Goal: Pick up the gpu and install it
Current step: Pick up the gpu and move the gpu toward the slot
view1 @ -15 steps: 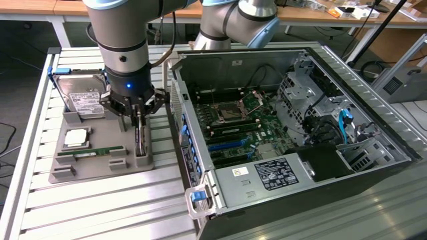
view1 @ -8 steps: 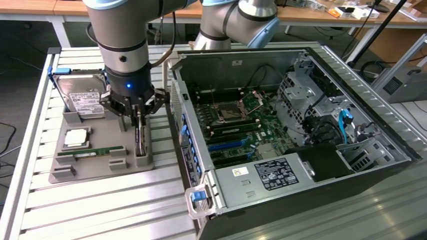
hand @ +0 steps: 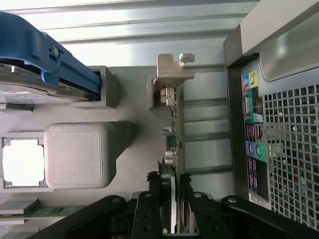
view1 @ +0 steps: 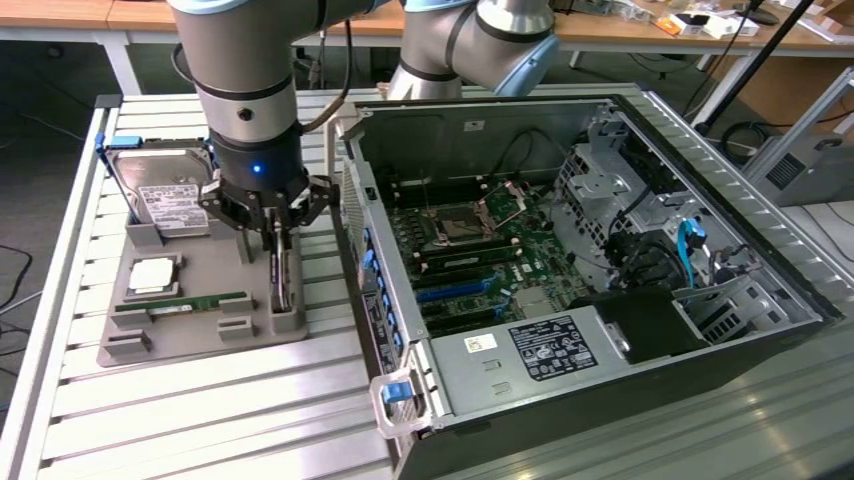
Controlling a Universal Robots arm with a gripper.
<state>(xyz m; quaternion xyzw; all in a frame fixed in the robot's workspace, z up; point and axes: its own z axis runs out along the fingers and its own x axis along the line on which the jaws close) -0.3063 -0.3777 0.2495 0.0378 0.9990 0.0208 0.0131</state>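
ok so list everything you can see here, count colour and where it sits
gpu: one, dark, standing on edge in the holder
hard drive: one, silver, white label, upright in the holder
cpu: one, silver, flat on the holder
ram stick: one, green, standing on edge in the holder
holder: one, grey, on the table, exterior view's left
pc case: one, dark, open, exterior view's right
motherboard: one, green, inside the pc case
power supply: one, silver, inside the pc case
table: one, silver slats, under everything
arm: one, grey, above the holder
end effector: one, black, closed on the gpu
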